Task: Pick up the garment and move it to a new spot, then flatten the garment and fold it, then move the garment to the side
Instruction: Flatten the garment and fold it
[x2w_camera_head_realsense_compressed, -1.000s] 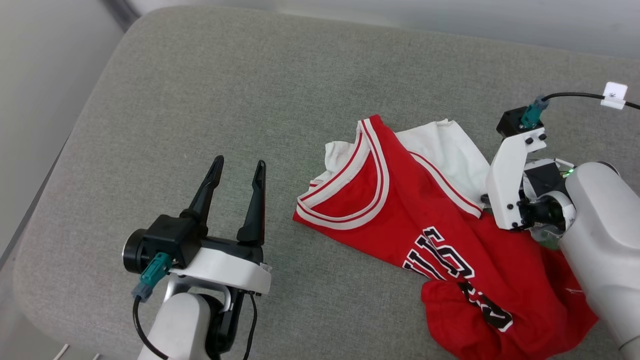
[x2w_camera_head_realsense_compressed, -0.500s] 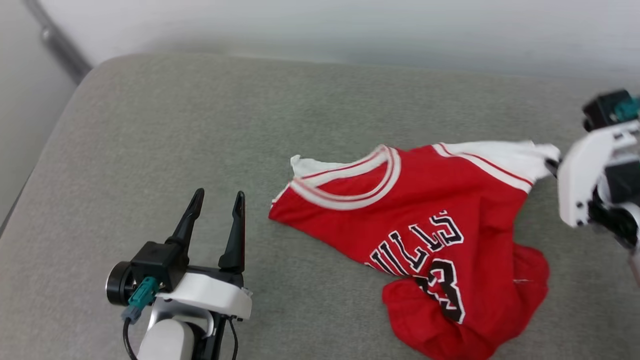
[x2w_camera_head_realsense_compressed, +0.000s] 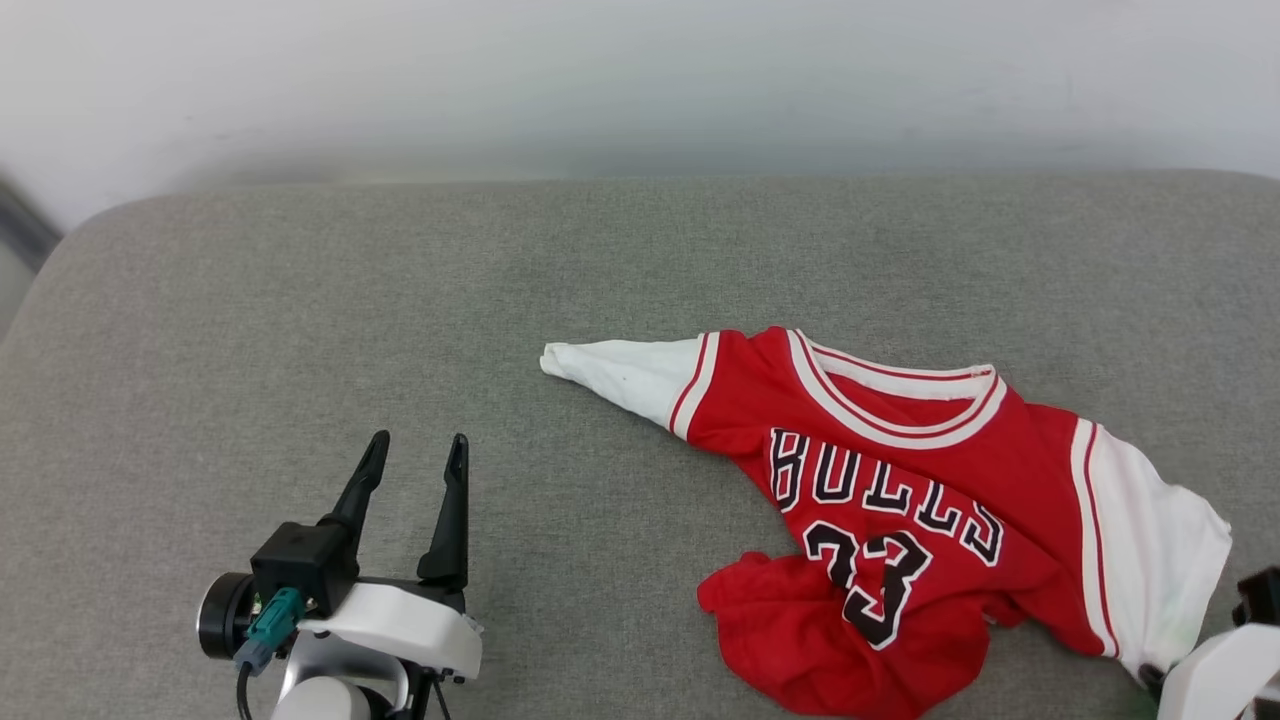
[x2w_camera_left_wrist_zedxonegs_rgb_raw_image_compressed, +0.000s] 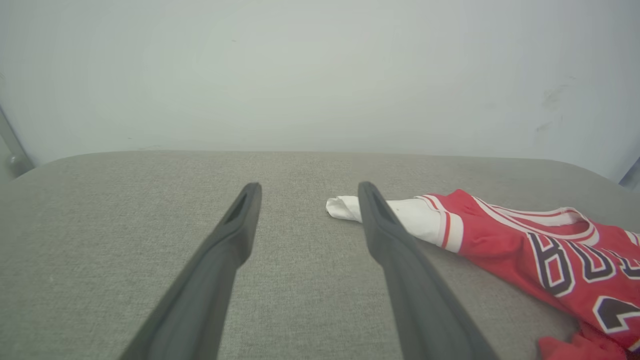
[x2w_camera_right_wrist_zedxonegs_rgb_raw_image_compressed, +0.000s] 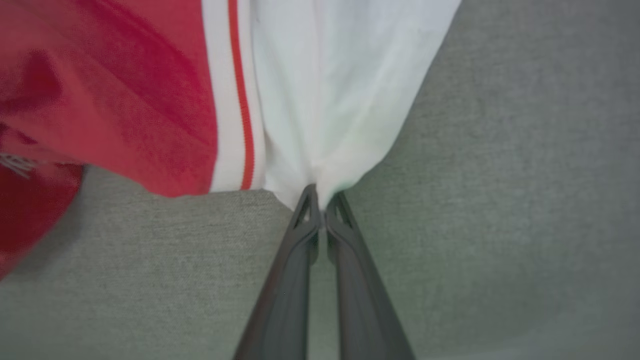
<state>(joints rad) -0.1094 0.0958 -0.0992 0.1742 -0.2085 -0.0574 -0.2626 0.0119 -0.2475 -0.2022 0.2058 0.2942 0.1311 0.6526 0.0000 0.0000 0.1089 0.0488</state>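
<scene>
- Dragging by one white sleeve, my right gripper has swung the shirt round. A second ago it lay crumpled with the lettering sideways; now the print reads upright on the cushion's right half, toward its near side.
- Its jaws are pinched tight on that sleeve's corner.
- I judge the move nearly done. Flattening comes next, since the hem is bunched.
- The other sleeve trails toward the cushion's middle.
- My left gripper hovers over the cushion's near left, fingers parted, holding nothing.
- Bare cushion spreads left and back; I cannot see its right edge.
</scene>
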